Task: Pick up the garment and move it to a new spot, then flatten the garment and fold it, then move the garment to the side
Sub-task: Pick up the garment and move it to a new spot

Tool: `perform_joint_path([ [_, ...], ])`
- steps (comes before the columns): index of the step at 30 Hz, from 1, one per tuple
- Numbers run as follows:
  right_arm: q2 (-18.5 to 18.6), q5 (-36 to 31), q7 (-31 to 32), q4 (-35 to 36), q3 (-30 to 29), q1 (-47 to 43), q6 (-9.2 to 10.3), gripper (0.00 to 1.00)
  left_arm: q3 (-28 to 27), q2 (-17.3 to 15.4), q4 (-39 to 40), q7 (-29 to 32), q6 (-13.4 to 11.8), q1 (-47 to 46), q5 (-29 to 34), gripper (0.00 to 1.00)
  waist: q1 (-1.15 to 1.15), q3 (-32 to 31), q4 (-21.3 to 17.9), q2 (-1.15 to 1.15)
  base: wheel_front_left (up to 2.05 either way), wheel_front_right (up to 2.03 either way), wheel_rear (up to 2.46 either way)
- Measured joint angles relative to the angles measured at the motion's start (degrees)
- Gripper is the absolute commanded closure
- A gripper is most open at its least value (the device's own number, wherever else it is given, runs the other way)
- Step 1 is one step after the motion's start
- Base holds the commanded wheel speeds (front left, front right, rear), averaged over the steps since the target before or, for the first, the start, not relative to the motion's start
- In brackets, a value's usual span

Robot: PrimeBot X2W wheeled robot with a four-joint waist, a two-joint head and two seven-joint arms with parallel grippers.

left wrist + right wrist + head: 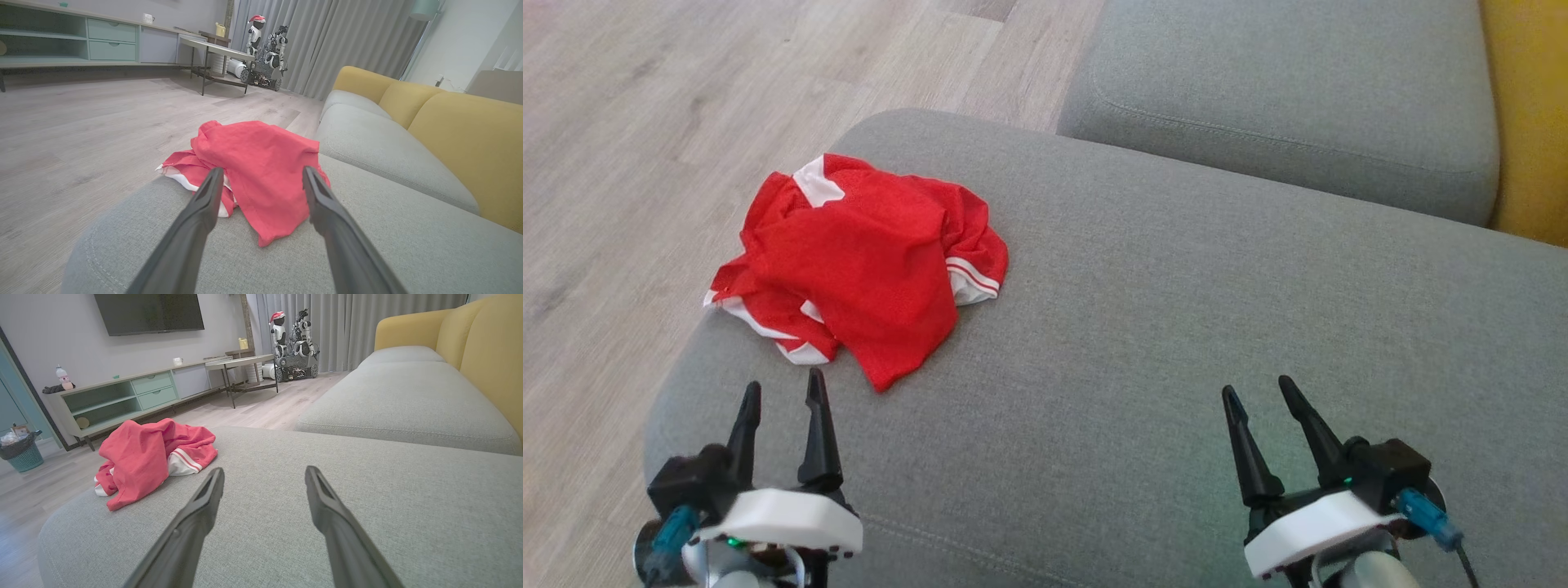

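Note:
A crumpled red garment [862, 261] with white trim lies in a heap at the far left corner of the grey sofa cushion [1176, 343]. The left wrist view has the garment [261, 163] just ahead of my fingers. My left gripper [783, 390] hovers open just short of its near edge, nothing between its fingers. My right gripper [1262, 388] stands open over bare cushion, well to the right of the cloth. From the right wrist, the garment [143, 457] sits off to the left.
A second grey seat cushion [1282, 90] lies beyond, with a yellow backrest [1531, 114] on the right. Wooden floor [645, 163] drops away left of the cushion. A low cabinet [122, 396], a small table [241, 363] and parked robots [292, 343] stand across the room.

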State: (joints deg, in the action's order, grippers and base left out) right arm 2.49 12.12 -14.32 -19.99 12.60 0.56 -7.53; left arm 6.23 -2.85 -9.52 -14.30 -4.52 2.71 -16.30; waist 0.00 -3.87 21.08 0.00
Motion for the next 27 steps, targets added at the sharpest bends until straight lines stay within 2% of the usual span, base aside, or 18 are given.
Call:
perform_joint_path([
  [9, -0.01, -0.04, 0.00, 0.00, -1.08, 0.01, 0.00, 0.00, -3.58, 0.05, 0.00, 0.00, 0.33, 0.12, -0.08, 0.00, 0.00, 1.00, -1.67, 0.00, 0.00, 0.00, 0.00],
  [16, -0.01, -2.43, 0.00, 0.88, -3.88, 0.73, 0.00, 0.00, -6.26, -0.64, -5.11, 0.00, 4.37, -6.30, 0.93, 0.00, 0.00, 5.13, -4.30, 0.00, 0.00, 0.00, 0.00],
  [21, 0.01, -3.61, 0.00, 2.59, -6.53, 4.48, 0.00, 0.00, -7.43, -5.11, -12.06, 0.24, 5.97, -16.61, 2.09, 0.00, 0.00, 10.03, -7.00, 0.00, 0.00, 0.00, 0.00],
  [24, 0.04, -3.94, 0.00, 3.31, -7.42, 6.23, 0.00, 0.00, -8.54, -8.51, -18.14, 4.28, 7.49, -24.47, 1.70, 0.00, 0.01, 13.87, -9.63, 0.00, 0.00, 0.00, 0.00],
  [25, 0.04, -3.94, 0.00, 3.31, -7.42, 6.23, 0.00, 0.00, -8.54, -8.51, -18.14, 4.28, 7.49, -24.47, 1.70, 0.00, 0.01, 13.87, -9.63, 0.00, 0.00, 0.00, 0.00],
  [26, 0.07, -4.08, 0.00, 3.54, -7.72, 6.28, 0.00, 0.00, -8.81, -10.40, -21.07, 6.98, 7.89, -28.14, 1.25, 0.00, 0.01, 15.58, -11.00, 0.00, 0.00, 0.00, 0.00],
  [27, 0.07, -4.08, 0.00, 3.54, -7.72, 6.28, 0.00, 0.00, -8.81, -10.40, -21.07, 6.98, 7.89, -28.14, 1.25, 0.00, 0.01, 15.58, -11.00, 0.00, 0.00, 0.00, 0.00],
])
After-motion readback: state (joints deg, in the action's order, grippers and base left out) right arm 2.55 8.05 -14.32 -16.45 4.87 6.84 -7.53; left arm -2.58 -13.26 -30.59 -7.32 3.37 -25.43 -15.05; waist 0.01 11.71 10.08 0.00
